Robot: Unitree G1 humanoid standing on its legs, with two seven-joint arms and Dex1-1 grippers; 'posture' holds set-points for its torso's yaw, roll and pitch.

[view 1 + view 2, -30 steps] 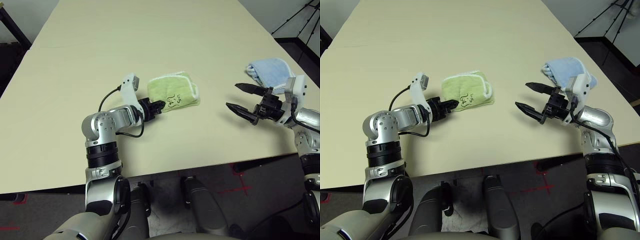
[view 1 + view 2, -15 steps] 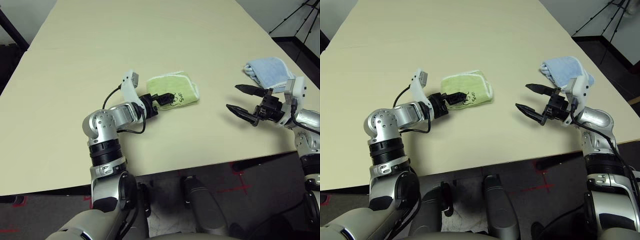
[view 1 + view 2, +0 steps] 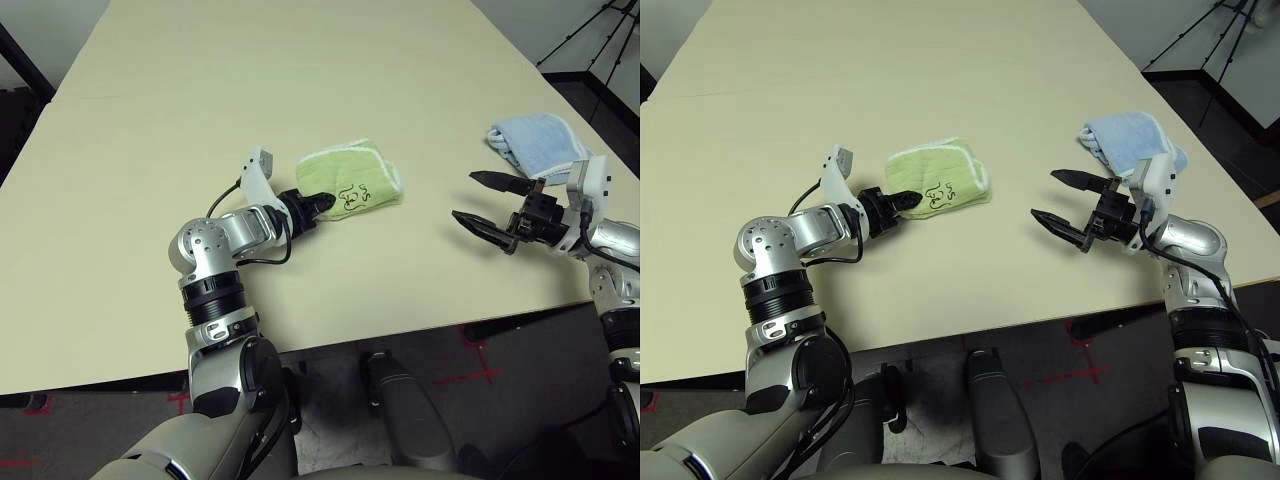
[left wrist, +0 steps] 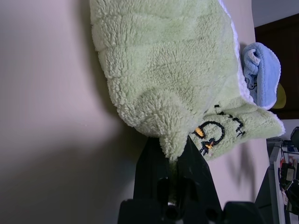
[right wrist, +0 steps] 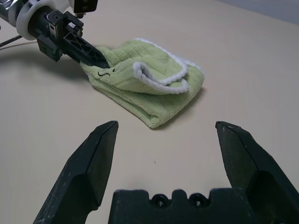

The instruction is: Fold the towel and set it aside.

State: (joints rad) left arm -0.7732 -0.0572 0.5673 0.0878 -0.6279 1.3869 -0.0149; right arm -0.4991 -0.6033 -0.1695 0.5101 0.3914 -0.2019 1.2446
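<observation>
Left gripper (image 3: 312, 206): fingers pinch the towel's near-left corner, likely to lift it for another fold.
Towel (image 3: 352, 184): green, already doubled, mid-table.
Right gripper (image 3: 492, 203): fingers spread wide, waiting.
Blue cloth (image 3: 537, 143): folded, far right.

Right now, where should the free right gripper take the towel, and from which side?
A judgement: take the towel at its white-edged corner facing the right gripper, coming in low from the robot's right. That edge lies loose and slightly raised, and the open jaws already face it. The left gripper is shut on the opposite corner.
</observation>
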